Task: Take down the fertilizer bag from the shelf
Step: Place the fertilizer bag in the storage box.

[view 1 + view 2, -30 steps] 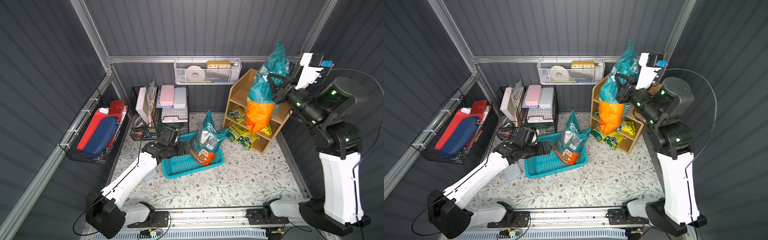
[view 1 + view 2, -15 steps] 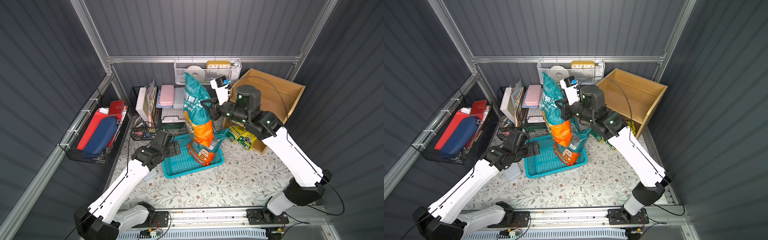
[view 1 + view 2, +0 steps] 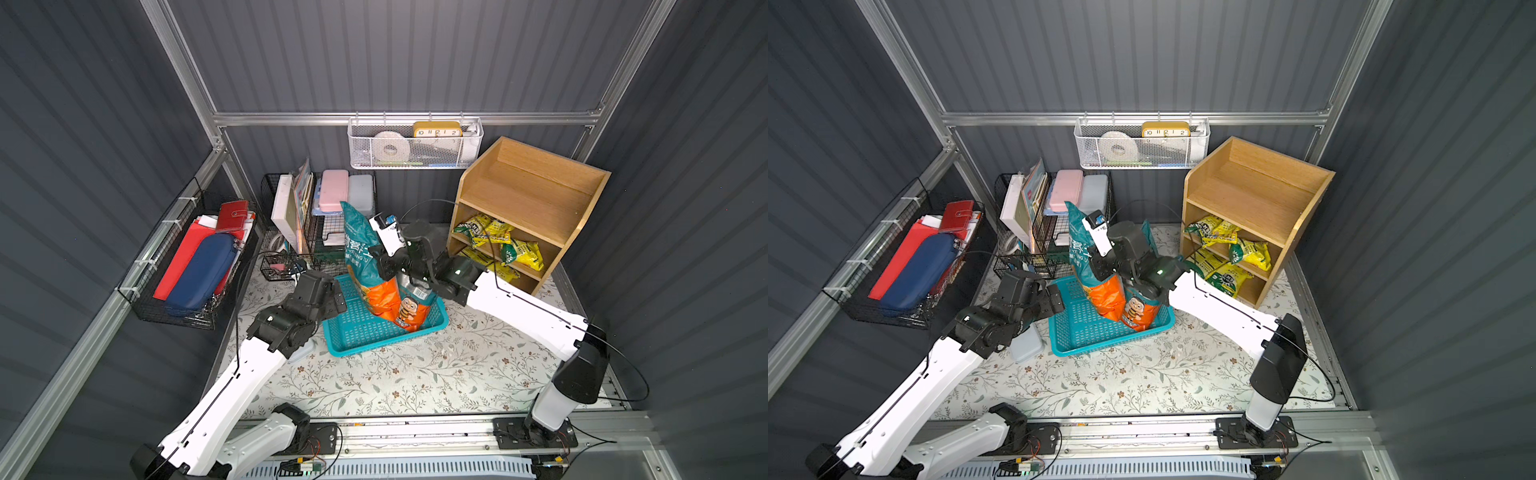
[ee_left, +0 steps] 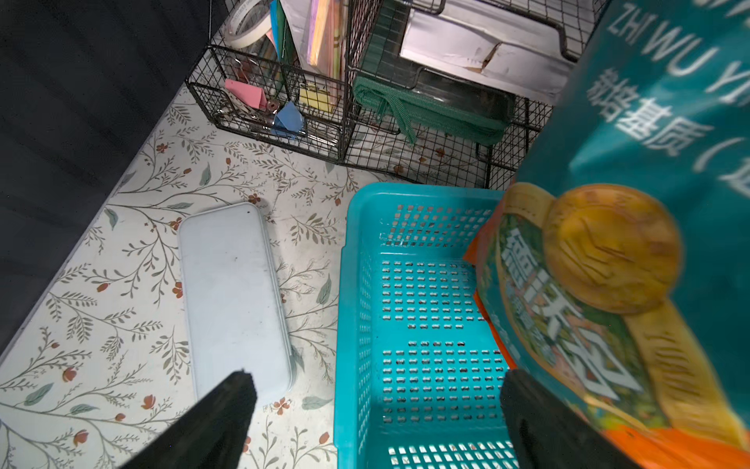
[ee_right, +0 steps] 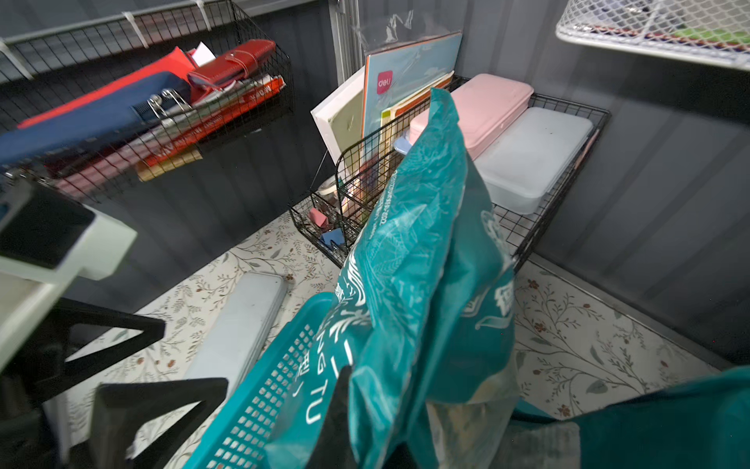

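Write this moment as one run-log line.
right gripper: shut on fertilizer bag | bag: off shelf, base just above teal basket | left gripper: open, holding nothing

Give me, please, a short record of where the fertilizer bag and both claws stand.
Fertilizer bag: off the shelf, upright, lower end just above the teal basket
Right claw: shut on the bag
Left claw: open, empty, over the basket's rim
Basket holds: a bee-printed bag
Shelf: only yellow-green packets, on the lower tiers
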Action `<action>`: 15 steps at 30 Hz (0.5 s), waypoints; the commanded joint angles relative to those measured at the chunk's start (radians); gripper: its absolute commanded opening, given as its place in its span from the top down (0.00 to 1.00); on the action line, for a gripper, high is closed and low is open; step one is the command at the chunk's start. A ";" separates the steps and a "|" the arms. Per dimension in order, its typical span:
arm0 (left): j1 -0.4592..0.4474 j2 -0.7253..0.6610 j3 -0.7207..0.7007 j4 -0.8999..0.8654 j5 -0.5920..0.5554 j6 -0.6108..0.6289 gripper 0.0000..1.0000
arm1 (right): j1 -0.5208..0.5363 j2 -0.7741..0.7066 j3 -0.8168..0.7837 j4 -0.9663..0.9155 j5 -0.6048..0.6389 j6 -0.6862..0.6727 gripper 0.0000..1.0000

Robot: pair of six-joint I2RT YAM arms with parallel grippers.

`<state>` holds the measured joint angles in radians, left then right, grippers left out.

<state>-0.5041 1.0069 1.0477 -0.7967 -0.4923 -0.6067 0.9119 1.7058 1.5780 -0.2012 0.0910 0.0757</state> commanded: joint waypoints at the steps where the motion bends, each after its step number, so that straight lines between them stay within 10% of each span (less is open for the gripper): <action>1: 0.003 -0.009 -0.022 -0.027 0.017 -0.031 0.00 | 0.062 -0.074 -0.139 0.459 0.161 -0.069 1.00; 15: 0.003 0.041 -0.001 0.007 0.046 -0.021 0.01 | 0.118 -0.148 -0.654 0.711 0.506 0.315 1.00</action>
<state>-0.5041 1.0416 1.0275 -0.7933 -0.4629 -0.6220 1.0206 1.5944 0.9573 0.4114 0.4519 0.2646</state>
